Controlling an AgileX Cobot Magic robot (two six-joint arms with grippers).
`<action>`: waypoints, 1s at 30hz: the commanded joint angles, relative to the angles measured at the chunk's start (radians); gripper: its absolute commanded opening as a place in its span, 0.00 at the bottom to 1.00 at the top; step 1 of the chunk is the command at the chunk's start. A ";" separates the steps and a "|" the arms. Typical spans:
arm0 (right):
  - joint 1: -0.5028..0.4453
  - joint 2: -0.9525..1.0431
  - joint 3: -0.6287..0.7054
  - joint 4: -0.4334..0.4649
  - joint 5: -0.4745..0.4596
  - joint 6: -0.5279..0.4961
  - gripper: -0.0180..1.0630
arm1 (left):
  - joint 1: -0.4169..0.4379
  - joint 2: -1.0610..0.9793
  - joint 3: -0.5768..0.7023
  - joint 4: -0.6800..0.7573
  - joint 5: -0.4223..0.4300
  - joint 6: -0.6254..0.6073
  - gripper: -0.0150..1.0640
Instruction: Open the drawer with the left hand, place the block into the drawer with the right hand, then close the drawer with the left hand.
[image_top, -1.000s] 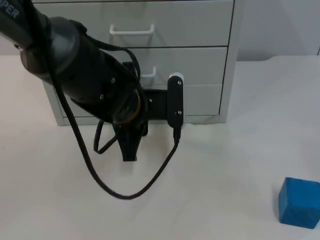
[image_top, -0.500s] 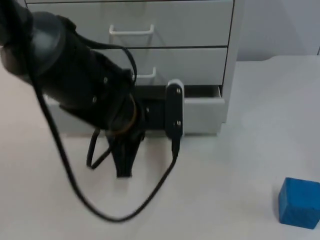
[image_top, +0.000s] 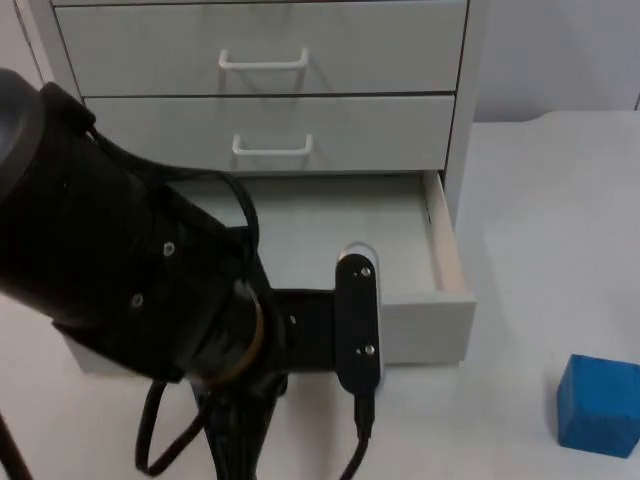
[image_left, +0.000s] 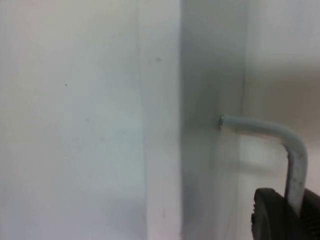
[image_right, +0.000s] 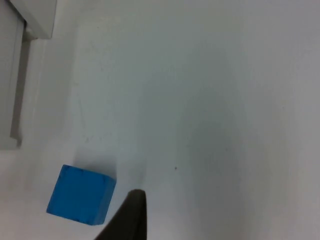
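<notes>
A grey cabinet (image_top: 350, 50) with three drawers stands at the back of the table. Its bottom drawer (image_top: 428, 328) is pulled far out, and its inside looks bare. My left arm (image_top: 130, 290) covers the left half of the drawer front. In the left wrist view my left gripper (image_left: 287, 215) is shut on the drawer's white wire handle (image_left: 280, 135). The blue block (image_top: 598, 405) lies on the table to the right of the drawer front. My right gripper (image_right: 129, 220) hovers over the table just beside the blue block (image_right: 81, 194), apart from it.
The two upper drawers (image_top: 262, 125) are shut, each with a white handle (image_top: 263, 62). The white table (image_top: 540, 200) runs on to the right of the cabinet. A cabinet corner (image_right: 30, 20) stands well away from the block.
The left arm has drawn back toward the table's front edge and pulled the bottom drawer from shut to wide open. The blue block has stayed in place.
</notes>
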 joint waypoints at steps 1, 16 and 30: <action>-0.005 -0.002 -0.006 -0.005 -0.004 -0.007 0.99 | -0.028 -0.015 0.014 -0.082 0.005 -0.041 0.01; -0.005 -0.002 -0.006 -0.005 -0.002 -0.007 0.99 | -0.032 -0.015 0.015 -0.095 -0.027 0.014 0.25; -0.005 -0.002 -0.006 -0.005 -0.002 -0.007 0.99 | -0.033 -0.181 0.014 -0.267 0.032 0.027 0.69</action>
